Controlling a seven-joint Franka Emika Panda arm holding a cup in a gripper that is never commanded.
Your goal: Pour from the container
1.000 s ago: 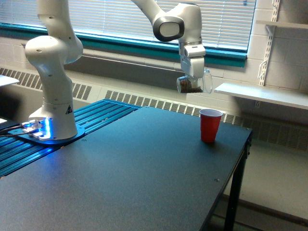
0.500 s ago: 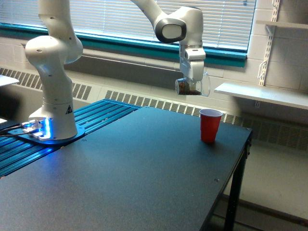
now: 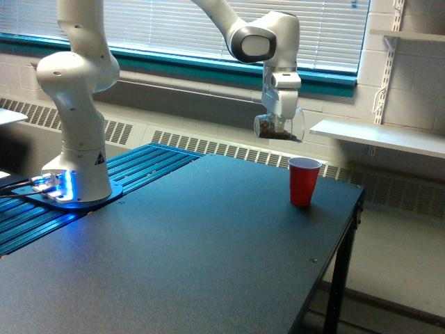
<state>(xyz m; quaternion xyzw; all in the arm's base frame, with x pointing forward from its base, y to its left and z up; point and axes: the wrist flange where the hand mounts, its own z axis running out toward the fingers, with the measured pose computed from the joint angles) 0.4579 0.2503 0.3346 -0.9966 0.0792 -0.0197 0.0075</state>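
Black table (image 3: pixel 208 243) carries a red cup (image 3: pixel 304 181) near its far corner, on the exterior view's right. Above it and slightly toward that view's left, the arm's jaws (image 3: pixel 279 120) pinch the clear container (image 3: pixel 278 126) of dark brown contents, tipped on its side, its mouth over the cup.

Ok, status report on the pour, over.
Tool shut on clear cup, held above the table. Red cup upright, below and to the exterior view's right. Nothing between them.
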